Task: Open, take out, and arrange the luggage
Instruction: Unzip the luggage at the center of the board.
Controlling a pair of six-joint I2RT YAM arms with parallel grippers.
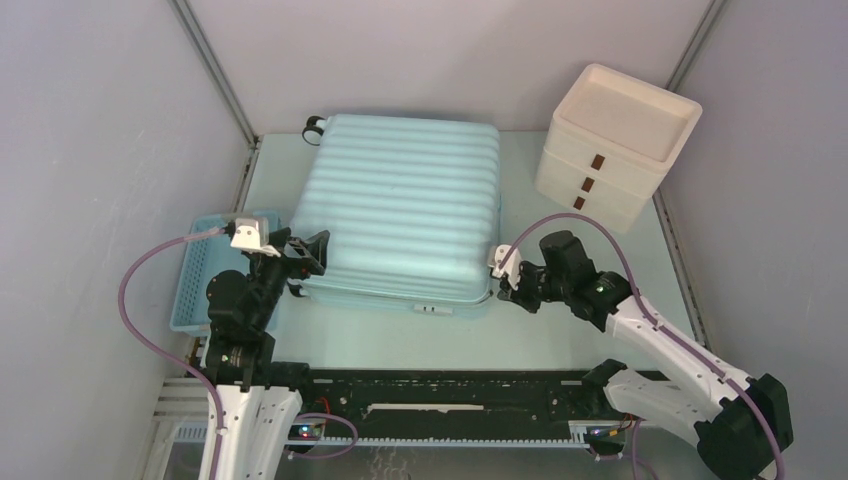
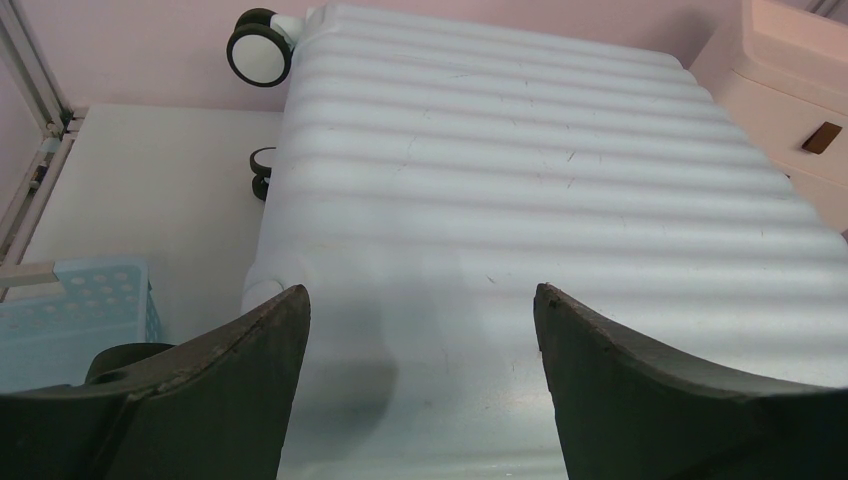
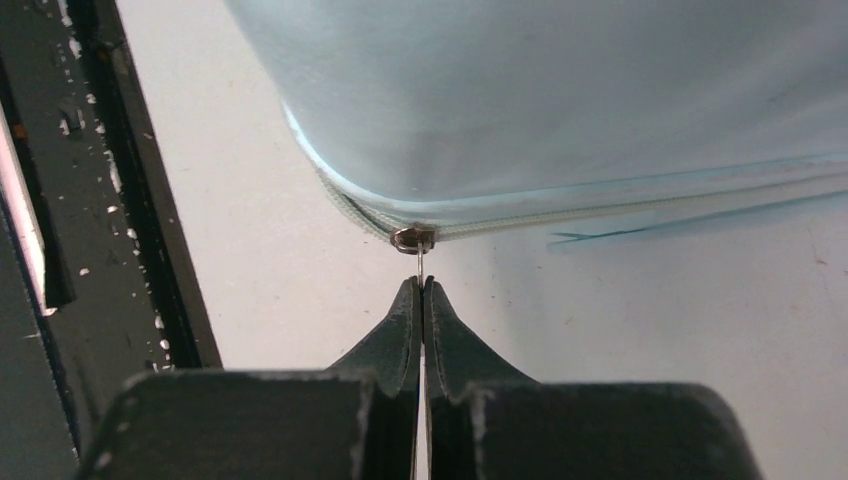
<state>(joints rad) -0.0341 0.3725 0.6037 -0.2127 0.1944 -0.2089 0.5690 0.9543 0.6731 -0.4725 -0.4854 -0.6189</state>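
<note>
A small blue slatted basket [image 1: 200, 285] is set at the left edge of the tabletop [image 1: 400, 340]. Just beside it, the left claw [image 1: 310, 262] is held released, its two fingers [image 2: 250, 350] spread wide over the near-left corner of the luggage [image 1: 405, 200]. Whether the shell is actually touched cannot be told from these views.

The luggage is laid flat and closed in the middle of the tabletop, ribbed side up. A black-and-white wheel [image 2: 260, 48] is seen at its far-left corner.

At its near-right corner, the zipper pull [image 3: 420, 258] is pinched by the clenched right claw [image 3: 421, 290], whose fingertips are pressed together just below the zip seam.

On the far right, a cream-white box [image 1: 615, 140] with brown drawer tabs is stood apart from the luggage.
</note>
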